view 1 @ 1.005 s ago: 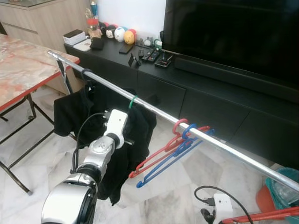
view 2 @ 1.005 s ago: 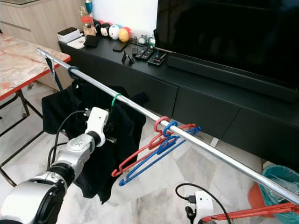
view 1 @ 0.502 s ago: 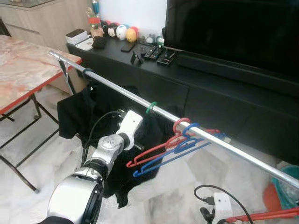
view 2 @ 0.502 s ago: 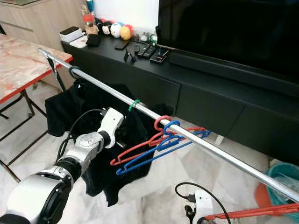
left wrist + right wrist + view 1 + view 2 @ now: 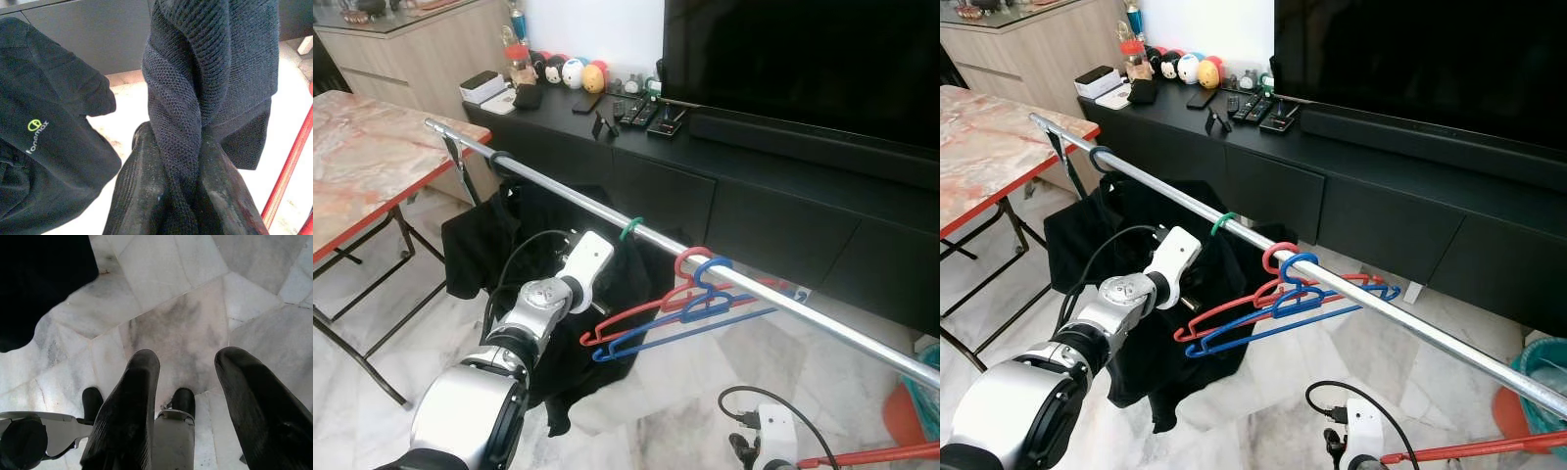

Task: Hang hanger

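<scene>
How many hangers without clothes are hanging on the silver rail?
2. A red plastic hanger and a blue plastic hanger hang side by side on the silver metal rail, to the right of the black clothes.

left arm stretched forward, left gripper (image 5: 178,196) pinched tight on dark knit cloth (image 5: 195,93). right gripper (image 5: 195,406) low, fingers spread, pointing floorward.
</scene>
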{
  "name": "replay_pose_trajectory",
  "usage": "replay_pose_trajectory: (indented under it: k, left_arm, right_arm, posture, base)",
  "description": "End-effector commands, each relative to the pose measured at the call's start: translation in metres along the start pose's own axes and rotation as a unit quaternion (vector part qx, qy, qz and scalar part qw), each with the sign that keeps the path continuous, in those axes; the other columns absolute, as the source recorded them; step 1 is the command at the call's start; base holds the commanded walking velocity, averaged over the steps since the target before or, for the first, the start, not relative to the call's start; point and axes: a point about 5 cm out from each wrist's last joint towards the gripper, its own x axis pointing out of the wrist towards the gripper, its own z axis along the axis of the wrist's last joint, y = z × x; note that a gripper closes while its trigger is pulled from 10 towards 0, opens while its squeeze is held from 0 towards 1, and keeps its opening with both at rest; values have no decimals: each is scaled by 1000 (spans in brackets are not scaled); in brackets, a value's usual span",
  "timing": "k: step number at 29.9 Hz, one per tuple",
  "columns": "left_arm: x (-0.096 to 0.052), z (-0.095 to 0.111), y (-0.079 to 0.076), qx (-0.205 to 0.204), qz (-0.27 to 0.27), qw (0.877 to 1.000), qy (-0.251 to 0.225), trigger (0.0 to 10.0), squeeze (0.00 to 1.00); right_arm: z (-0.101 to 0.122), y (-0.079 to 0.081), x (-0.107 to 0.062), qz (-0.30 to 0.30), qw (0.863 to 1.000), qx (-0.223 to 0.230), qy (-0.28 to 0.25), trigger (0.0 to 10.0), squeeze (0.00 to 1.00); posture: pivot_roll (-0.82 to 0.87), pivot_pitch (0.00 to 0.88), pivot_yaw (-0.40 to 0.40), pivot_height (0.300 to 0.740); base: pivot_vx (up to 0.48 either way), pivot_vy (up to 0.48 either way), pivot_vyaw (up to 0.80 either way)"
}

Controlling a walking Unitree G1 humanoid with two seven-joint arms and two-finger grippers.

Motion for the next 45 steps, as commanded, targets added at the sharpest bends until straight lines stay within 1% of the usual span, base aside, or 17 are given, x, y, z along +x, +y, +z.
replay_pose_trajectory:
  k: [1,2,3,5,15,19,23,26,30,34,35,36,38,39,40,43,45]
  left_arm:
    - [-8,-18,9,-11,24,999,35,10000,216]
    - [-10,-21,11,-24,35,999,31,10000,1000]
    - [-10,-21,11,-24,35,999,31,10000,1000]
    - [-13,-24,15,-57,55,997,17,10000,1000]
    - [-21,-34,21,-92,72,993,8,10000,1000]
    - [-24,-36,21,-112,66,991,-14,10000,1000]
    - [-28,-37,20,-116,46,991,-46,10000,1000]
    - [-32,-39,21,-101,46,992,-54,10000,1000]
    - [-45,-40,22,-107,70,985,-117,10000,1000]
    - [-57,-43,25,-103,114,977,-149,10000,1000]
    - [-62,-46,26,-100,132,974,-154,10000,753]
    - [-66,-49,26,-98,152,971,-158,10000,0]
    - [-70,-51,26,-97,168,968,-161,10000,0]
    - [-79,-58,25,-95,213,959,-163,10000,0]
    - [-82,-61,24,-90,227,956,-162,10000,0]
    - [-90,-72,24,-107,285,941,-149,10000,0]
    - [-94,-82,22,-98,308,938,-126,10000,0]
  right_arm:
    - [0,2,0,0,1000,5,-3,10000,0]
    - [1,2,0,0,1000,4,-4,10000,0]
    - [1,2,0,0,1000,4,-4,10000,0]
    - [2,0,0,0,1000,-1,-4,10000,0]
    - [4,-4,0,0,1000,-12,-3,10000,0]
    - [5,-6,0,-4,1000,-18,-4,10000,0]
    - [5,-7,0,-10,1000,-14,-8,10000,0]
    - [5,-8,0,-11,1000,-12,-9,10000,0]
    - [4,-8,-1,-10,1000,-16,-8,10000,0]
    - [4,-9,-1,-12,1000,-16,-7,10000,0]
    - [3,-10,-1,-12,1000,-16,-6,10000,0]
    - [3,-10,-1,-13,1000,-17,-6,10000,0]
    - [3,-10,-1,-13,1000,-18,-5,10000,0]
    - [2,-11,-2,-14,1000,-19,-4,10000,0]
    - [2,-11,-2,-14,1000,-20,-4,10000,0]
    - [2,-11,-2,-15,1000,-21,-3,10000,0]
    - [2,-12,-2,-15,1000,-22,-3,10000,0]
  posture:
    - [-127,0,85,740]
    - [-125,0,81,740]
    - [-125,0,81,740]
    - [-114,0,65,740]
    - [-97,0,44,740]
    - [-94,0,40,740]
    - [-94,0,37,740]
    - [-89,0,34,740]
    - [-88,0,33,740]
    - [-87,0,28,740]
    - [-85,0,26,740]
    - [-85,0,26,740]
    - [-82,0,24,740]
    - [-78,0,23,740]
    - [-77,0,22,740]
    - [-77,0,20,740]
    - [-77,0,20,740]
  base:
    - [0,0,0]
    - [0,0,0]
    - [0,0,0]
    - [0,0,0]
    - [0,0,0]
    - [0,0,0]
    - [0,0,0]
    - [0,0,0]
    - [0,0,0]
    - [0,0,0]
    - [0,0,0]
    - [0,0,0]
    - [0,0,0]
    - [0,0,0]
    - [0,0,0]
    - [0,0,0]
    - [0,0,0]
